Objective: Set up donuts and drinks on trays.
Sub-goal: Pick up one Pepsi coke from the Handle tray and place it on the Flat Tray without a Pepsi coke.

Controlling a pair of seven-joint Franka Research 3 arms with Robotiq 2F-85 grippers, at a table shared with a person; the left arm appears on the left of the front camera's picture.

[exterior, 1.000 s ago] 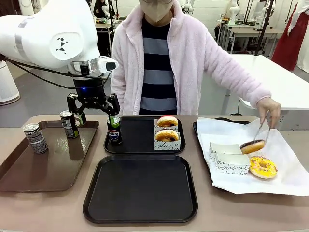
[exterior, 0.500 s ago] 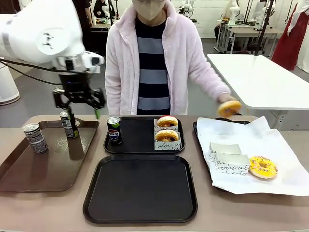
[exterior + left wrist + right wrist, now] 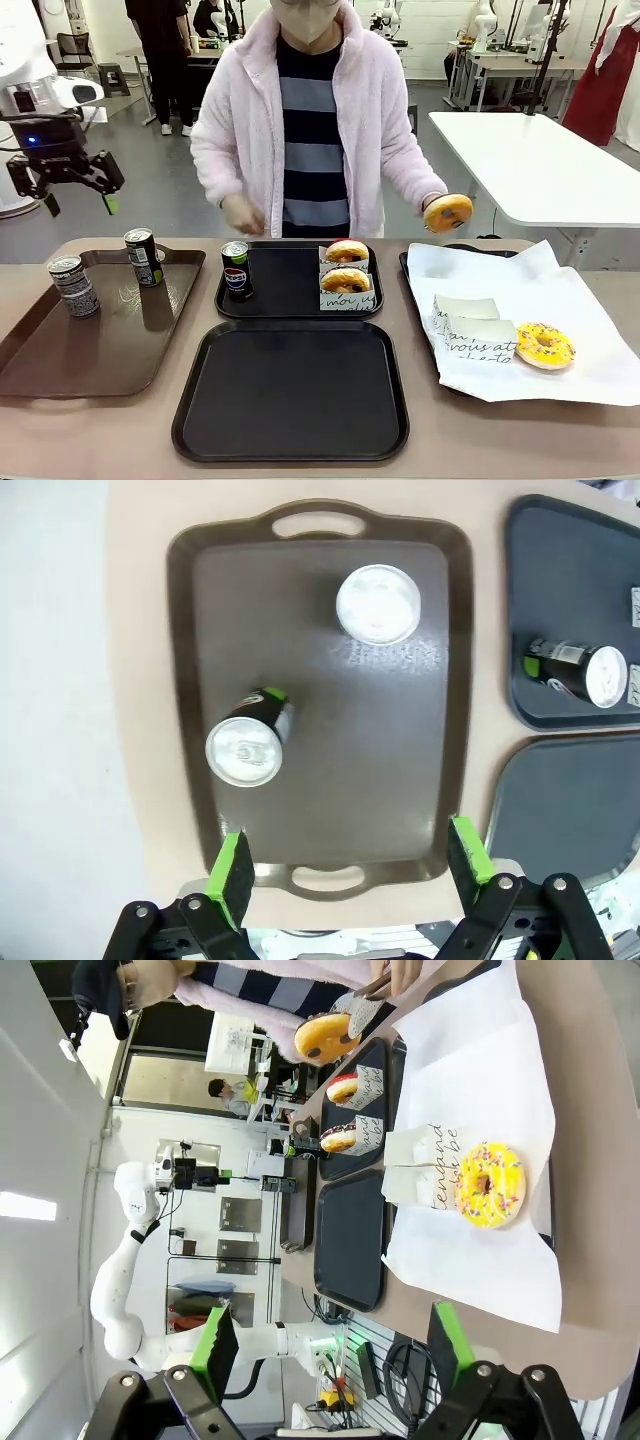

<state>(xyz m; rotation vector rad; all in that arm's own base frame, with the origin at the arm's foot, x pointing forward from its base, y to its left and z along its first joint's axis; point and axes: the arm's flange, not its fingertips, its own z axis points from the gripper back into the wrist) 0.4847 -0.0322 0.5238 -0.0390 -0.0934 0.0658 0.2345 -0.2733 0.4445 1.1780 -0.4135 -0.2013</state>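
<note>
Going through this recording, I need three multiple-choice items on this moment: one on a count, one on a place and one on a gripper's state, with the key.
1. How many cans stand on the brown tray?
A one
B three
C two

2. Where is the Pepsi can?
A on the brown tray
B on the far black tray
C in a gripper

3. The left gripper is:
A open, holding nothing
B shut on a can
C shut on a donut

Key:
1 C: the left wrist view shows two silver tops on that tray.
2 B: it stands upright at that tray's left edge, beside the sleeved donuts.
3 A: its green-padded fingers stand apart, with nothing between them, high over the table's left end.
</note>
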